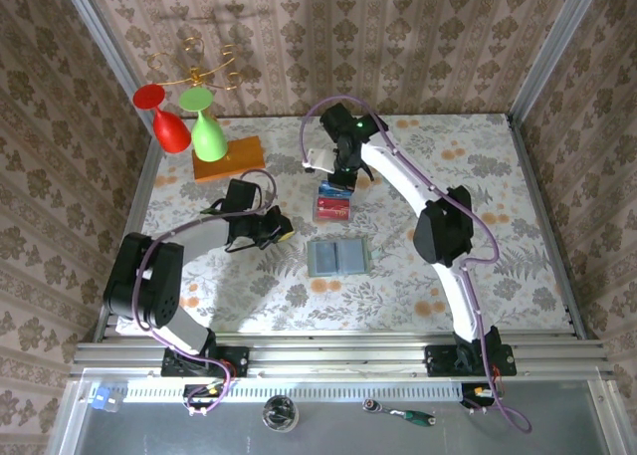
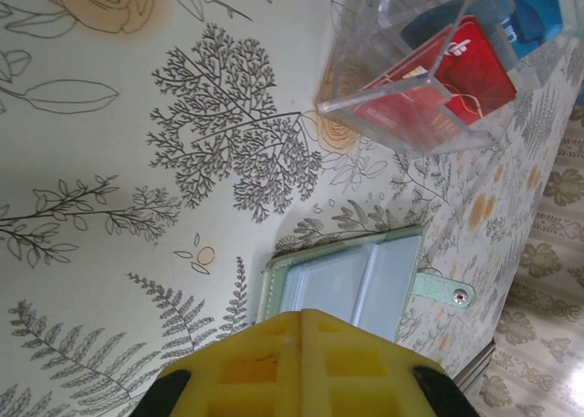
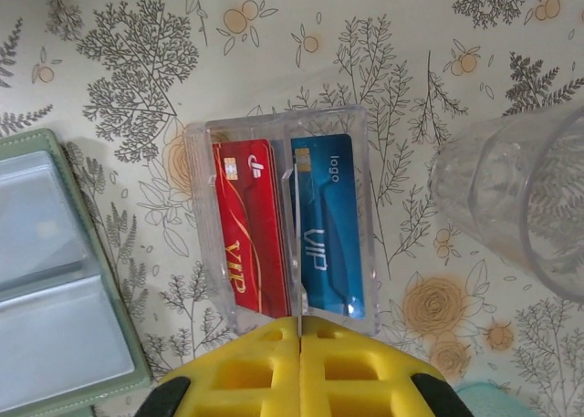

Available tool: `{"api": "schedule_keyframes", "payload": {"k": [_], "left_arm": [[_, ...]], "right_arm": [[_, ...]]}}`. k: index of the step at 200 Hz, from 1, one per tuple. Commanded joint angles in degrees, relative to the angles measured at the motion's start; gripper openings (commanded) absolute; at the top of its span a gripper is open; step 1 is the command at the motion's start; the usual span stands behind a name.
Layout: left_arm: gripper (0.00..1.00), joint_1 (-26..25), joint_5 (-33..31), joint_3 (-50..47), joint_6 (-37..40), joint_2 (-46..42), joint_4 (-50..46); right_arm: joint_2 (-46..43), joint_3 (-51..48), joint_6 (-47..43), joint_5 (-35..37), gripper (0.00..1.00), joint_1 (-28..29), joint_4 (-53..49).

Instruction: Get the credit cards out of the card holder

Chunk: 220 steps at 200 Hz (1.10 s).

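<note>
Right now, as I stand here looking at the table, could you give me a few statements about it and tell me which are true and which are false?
1. The card holder lies open on the table. True.
2. A red card and a blue card lie side by side in a clear tray. True.
3. The right gripper has its fingers spread wide. False: its yellow fingers are shut together, just above the tray.
4. The left gripper is holding a card. False: its fingers are shut on nothing, near the card holder.
</note>
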Motion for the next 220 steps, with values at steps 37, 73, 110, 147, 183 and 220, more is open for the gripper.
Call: {"api": "schedule_keyframes", "payload": {"k": [37, 73, 110, 147, 183, 220], "left_arm": [[0.07, 0.7, 1.6, 3.5, -1.4, 3.1, 1.1], [0.07, 0.7, 1.9, 3.9, -2.2, 4.1, 2.0], [0.07, 0.7, 2.1, 4.2, -2.4, 4.6, 2.1], [0.07, 0.7, 1.9, 4.3, -2.3, 4.5, 1.6], [0.07, 0.6, 2.0, 4.5, -2.1, 4.6, 1.6], [0.07, 0.0, 2.1, 4.2, -2.1, 4.3, 1.8]], "right_arm": [[4.9, 6.1, -4.3, 2.4, 0.06, 0.1, -4.1], [6.1, 6.5, -5.4, 2.3, 0.06, 0.1, -3.0], [7.3, 6.9, -5.8, 2.0, 0.06, 0.1, -2.6], [7.9, 7.1, -5.7, 2.0, 0.12, 0.2, -2.4], [7.4, 7.2, -5.1, 3.6, 0.25, 0.2, -1.3], [6.3, 7.1, -3.7, 3.8, 0.25, 0.4, -1.6]]}}
